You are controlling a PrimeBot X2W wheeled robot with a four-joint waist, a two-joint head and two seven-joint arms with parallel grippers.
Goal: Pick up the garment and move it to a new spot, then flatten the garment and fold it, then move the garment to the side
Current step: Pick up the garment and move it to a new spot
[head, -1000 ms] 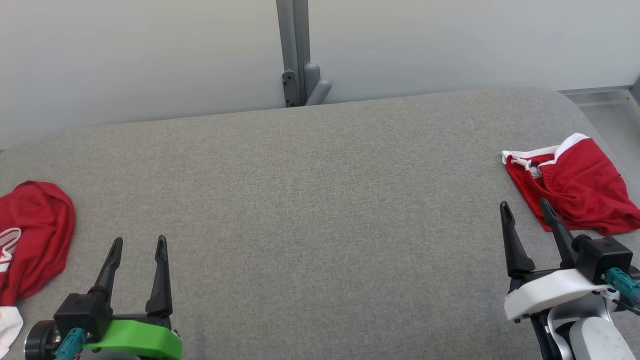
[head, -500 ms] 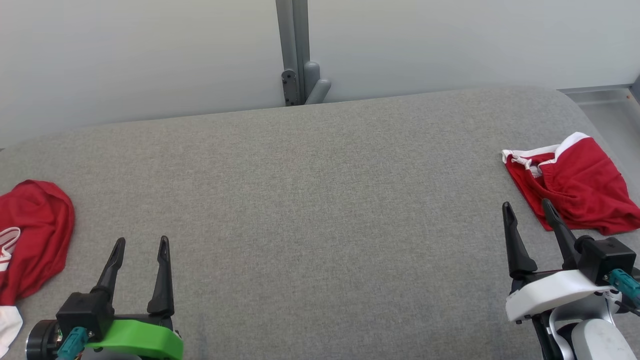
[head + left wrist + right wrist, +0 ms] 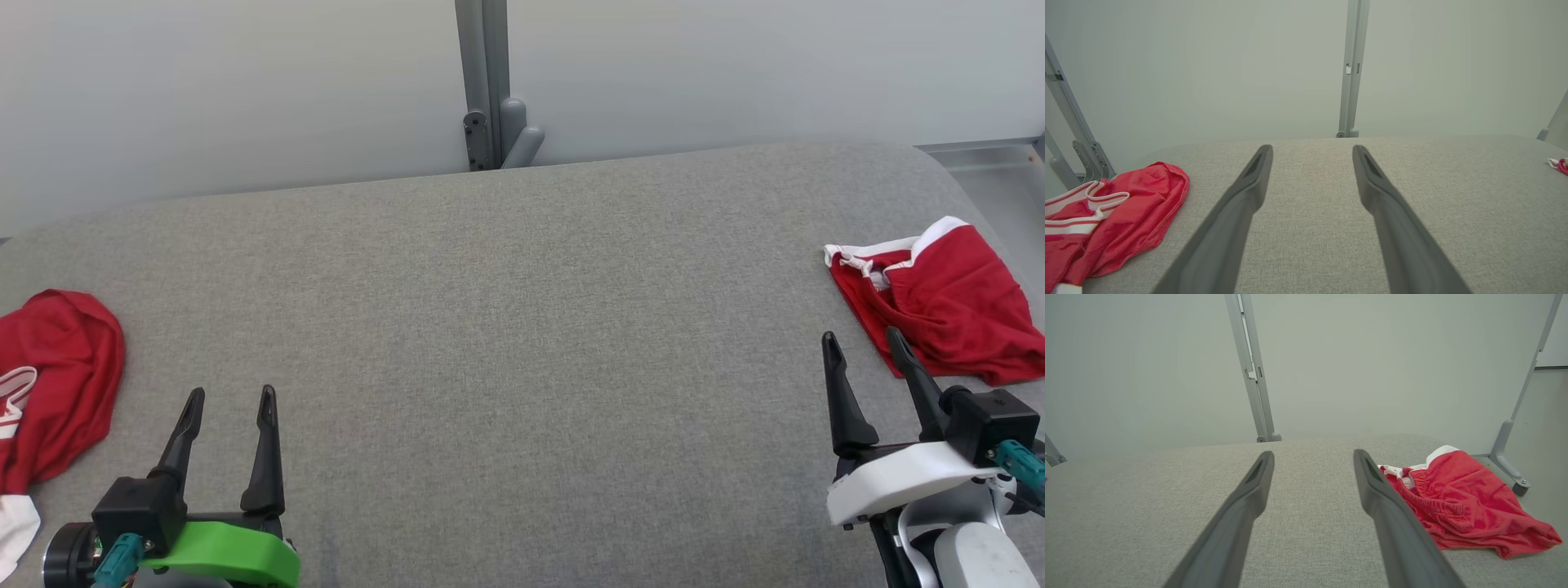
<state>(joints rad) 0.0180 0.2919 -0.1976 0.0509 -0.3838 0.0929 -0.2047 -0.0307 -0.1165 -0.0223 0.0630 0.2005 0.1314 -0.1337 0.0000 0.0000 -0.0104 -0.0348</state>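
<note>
Your left fingers (image 3: pixel 263 449) spread, lower left; right fingers (image 3: pixel 839 400) spread, lower right. Red shorts (image 3: pixel 947 302) crumpled on bench (image 3: pixel 506 327), just upper-right of right fingers, contact unclear. Second red garment (image 3: pixel 57 367) at left edge.

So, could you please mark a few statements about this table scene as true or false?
1. The left garment and the right garment are both red with white trim. True.
2. The right jaws are shut on the right garment. False: they stand open, holding nothing.
3. A garment lies spread flat mid-table. False: both lie bunched near the ends of the grey table.
4. A grey post stands behind the table's far edge. True.
</note>
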